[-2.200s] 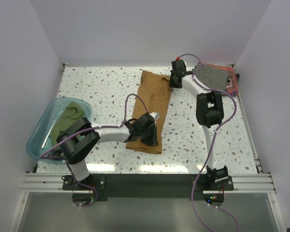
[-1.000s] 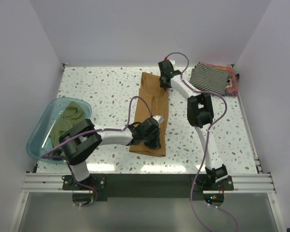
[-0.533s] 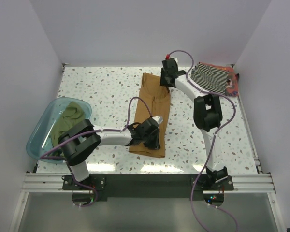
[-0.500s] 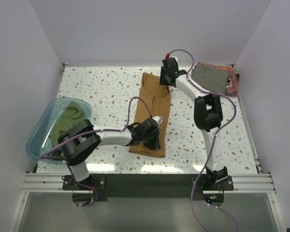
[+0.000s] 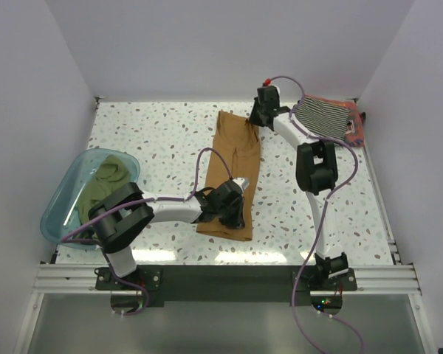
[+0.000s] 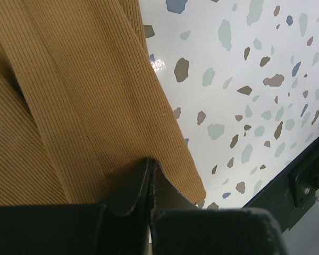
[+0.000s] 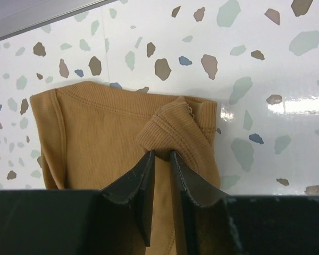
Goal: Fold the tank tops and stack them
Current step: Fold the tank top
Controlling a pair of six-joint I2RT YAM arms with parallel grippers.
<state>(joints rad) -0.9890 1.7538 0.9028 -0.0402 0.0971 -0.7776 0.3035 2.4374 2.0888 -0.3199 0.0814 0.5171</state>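
Right pincer point(image 7: 162, 155) shifted right, at tan tank top point(image 7: 95, 133) (left pincer point(image 6: 150, 163) clamps its hem).

Tan-brown tank top point(image 5: 235, 166) lies flat in the middle, folded into a long strip, one far strap curled over. Olive one point(image 5: 103, 181) crumpled at my left. Striped one point(image 5: 321, 118) folded atop reddish one point(image 5: 359, 137), far right.

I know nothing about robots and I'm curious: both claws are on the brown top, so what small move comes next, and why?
Probably lift the right claw a little and start carrying the far end toward the near one. It is at the far corner of the tan tank top, the left claw is shut on the near hem, and the top lies long and narrow.
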